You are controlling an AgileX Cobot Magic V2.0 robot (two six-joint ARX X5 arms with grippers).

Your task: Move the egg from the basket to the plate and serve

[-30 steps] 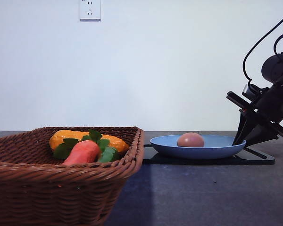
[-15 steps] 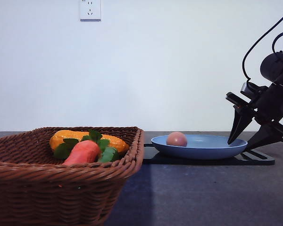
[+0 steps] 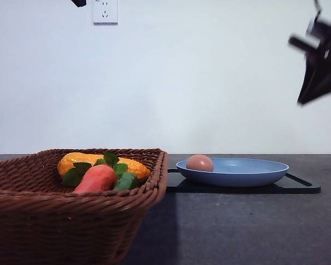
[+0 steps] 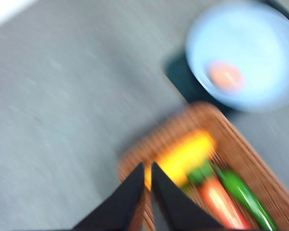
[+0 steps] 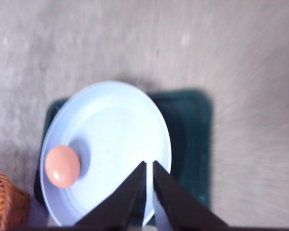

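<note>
The right gripper (image 5: 149, 202) has its jaws pressed almost together, only a thin slit between the two dark fingers, and they hold nothing; seen from its wrist camera they hang high above the near rim of the blue plate (image 5: 120, 125), touching neither it nor anything else. In the front view that gripper (image 3: 320, 61) is a blurred dark shape up at the far right, well clear of the surface. The left gripper (image 4: 147, 197) likewise has its jaws nearly closed and empty, raised above the wicker basket (image 4: 241, 149); the picture from its wrist is smeared, so finer detail cannot be told. The egg (image 3: 199, 163) lies in the plate (image 3: 248, 175) toward its left side, close to the rim, apart from both grippers. The plate sits on a flat black tray (image 3: 303, 187) on the dark surface (image 3: 237, 226), right of the basket (image 3: 71, 221). In the basket lie a carrot (image 3: 96, 178) with green leaves, a yellow-orange vegetable (image 3: 77, 161) behind it, and a green piece (image 3: 127, 181) beside the carrot. A white wall socket (image 3: 105, 11) is on the far wall.
</note>
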